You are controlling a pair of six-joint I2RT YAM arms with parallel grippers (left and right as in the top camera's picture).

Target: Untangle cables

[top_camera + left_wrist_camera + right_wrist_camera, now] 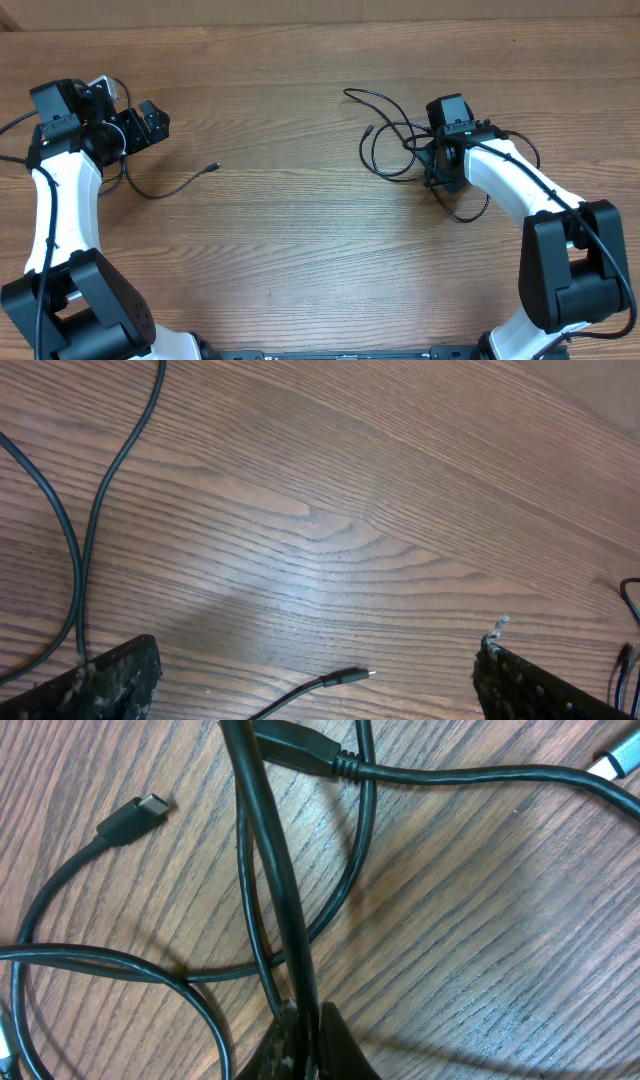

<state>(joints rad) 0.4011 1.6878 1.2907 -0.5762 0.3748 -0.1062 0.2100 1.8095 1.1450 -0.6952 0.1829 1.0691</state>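
Pinching one strand out of the tangle with the right fingers (300,1038)
The right fingers are clamping shut on one cord of the cables (392,140), which are lying looped on the table (300,250) right of centre, likely to draw it free; the left fingers (146,126) are hanging wide, empty, beside a separate cable (185,183).

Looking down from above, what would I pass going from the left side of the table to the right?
left fingers, spread open → loose cable, lying alone → tangled cables → right fingers, shut on a strand of the tangle
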